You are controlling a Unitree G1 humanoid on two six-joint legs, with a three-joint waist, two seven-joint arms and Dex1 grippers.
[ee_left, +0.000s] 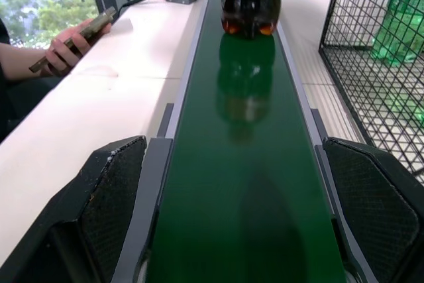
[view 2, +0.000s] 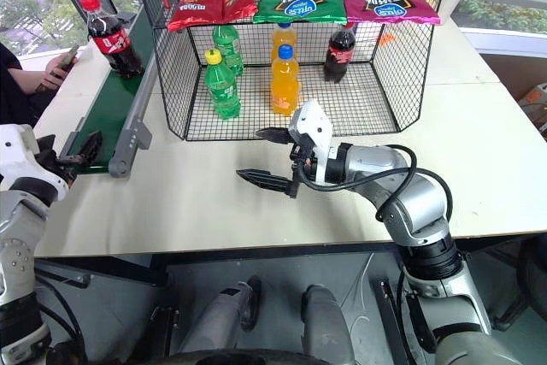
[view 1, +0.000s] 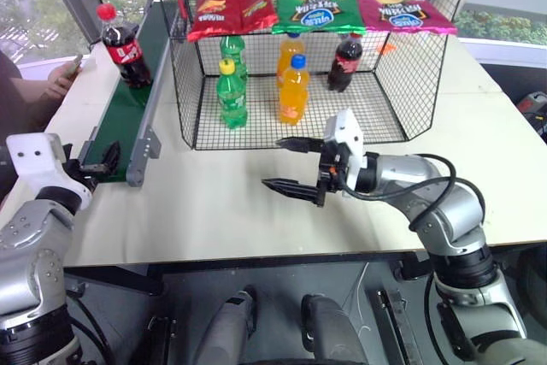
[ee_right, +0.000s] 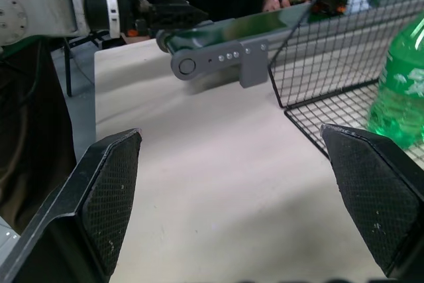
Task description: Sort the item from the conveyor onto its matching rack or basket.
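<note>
On the far stretch of the conveyor (view 1: 128,108), the cola bottle (view 1: 122,47) stands upright.
We hold the left gripper (view 1: 101,168) at the belt's near end and the right gripper (view 1: 291,164) over the tabletop (view 1: 239,211), fingers apart, both empty; we judge the bottle stiff, slick, liquid-heavy, best gripped mid-body, with the wire cage (view 1: 419,83) wall close beside.

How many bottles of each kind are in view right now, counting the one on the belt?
Cola bottles: 2, cola bottle on the conveyor, cola bottle in the cage
Green soda bottles: 2
Orange soda bottles: 2
Total: 6
</note>
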